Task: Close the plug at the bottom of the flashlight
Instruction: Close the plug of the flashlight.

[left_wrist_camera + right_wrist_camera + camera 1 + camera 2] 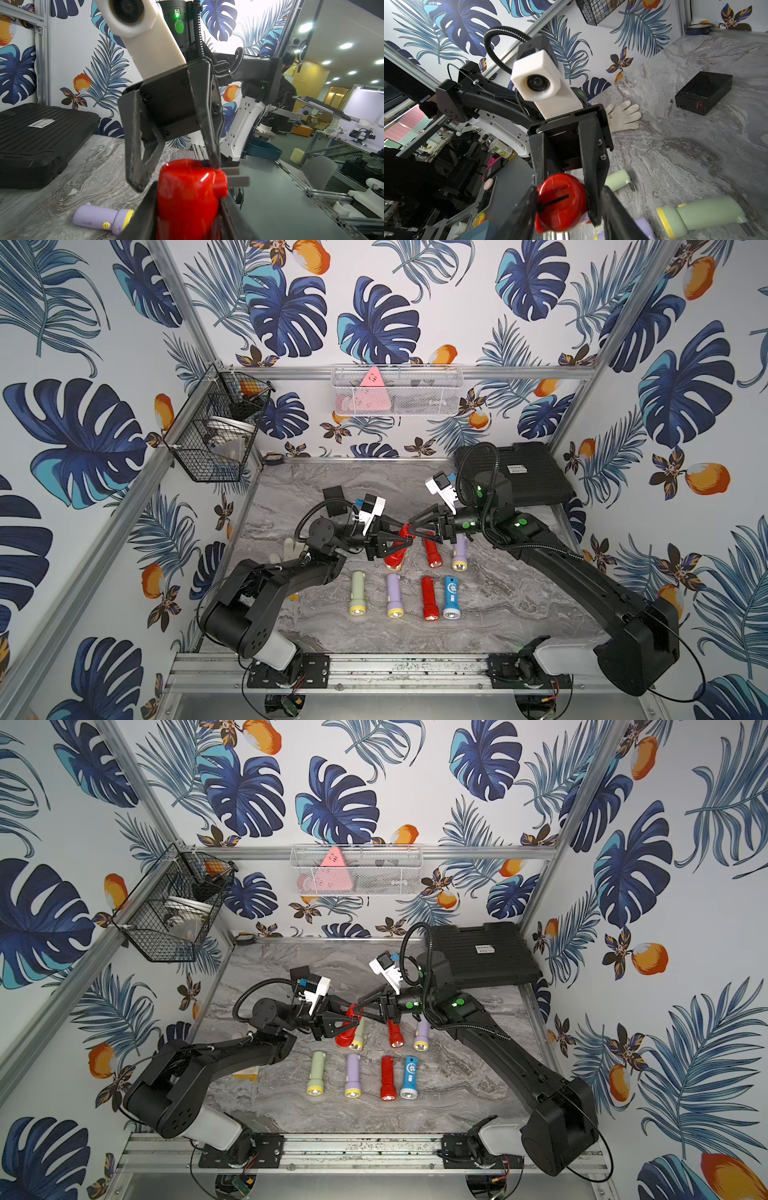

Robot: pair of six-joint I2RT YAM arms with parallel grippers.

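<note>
Two-arm hold | left gripper [564,199] clamped on red flashlight [187,197] | right gripper [175,175] fingers apart, seemingly touching plug [234,177] | plug to be pressed flush, squarely.

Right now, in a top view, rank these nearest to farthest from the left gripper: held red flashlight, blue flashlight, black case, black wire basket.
1. Red flashlight: clamped in the left gripper.
2. Blue flashlight: right end of the near row.
3. Black case: far right corner.
4. Black wire basket: up on the left wall.
</note>
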